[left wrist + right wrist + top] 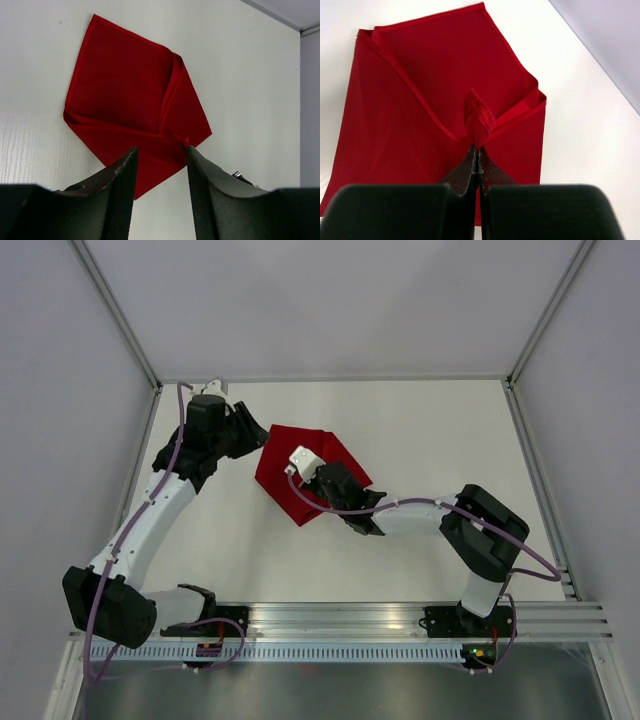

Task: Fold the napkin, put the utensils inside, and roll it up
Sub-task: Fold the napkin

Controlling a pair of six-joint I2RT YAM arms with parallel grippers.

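The red napkin (300,462) lies on the white table, partly folded, with two flaps folded in over the rest. My right gripper (478,150) is shut on a small raised corner of the napkin (479,116), which stands up between its fingertips. Seen from above, that gripper (298,478) sits over the napkin's middle. My left gripper (160,149) is partly open, its fingers apart and holding nothing, just off the napkin's edge. In the top view it (256,436) is by the cloth's left corner. The utensils are out of view.
The white table (430,430) is bounded by grey enclosure walls with metal frame posts (120,315). An aluminium rail (340,625) carrying both arm bases runs along the near edge. The right arm's elbow (490,530) is bent out to the right.
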